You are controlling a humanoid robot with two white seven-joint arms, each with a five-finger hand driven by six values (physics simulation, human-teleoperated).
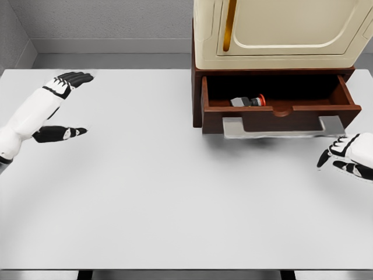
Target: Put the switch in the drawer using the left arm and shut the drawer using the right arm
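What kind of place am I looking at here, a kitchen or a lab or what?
Probably a simulated test bench, not a real room: a plain white table against bare grey walls, with only a wooden drawer under a cream cabinet, and rendered-looking surfaces.

switch [249, 101]: too small to make out | right hand [348, 157]: cut by right edge; cabinet [280, 35]: top cropped

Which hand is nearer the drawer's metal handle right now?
Right. The right hand sits just below the handle's right end, not touching it. The left hand is open, far off at the table's left side.
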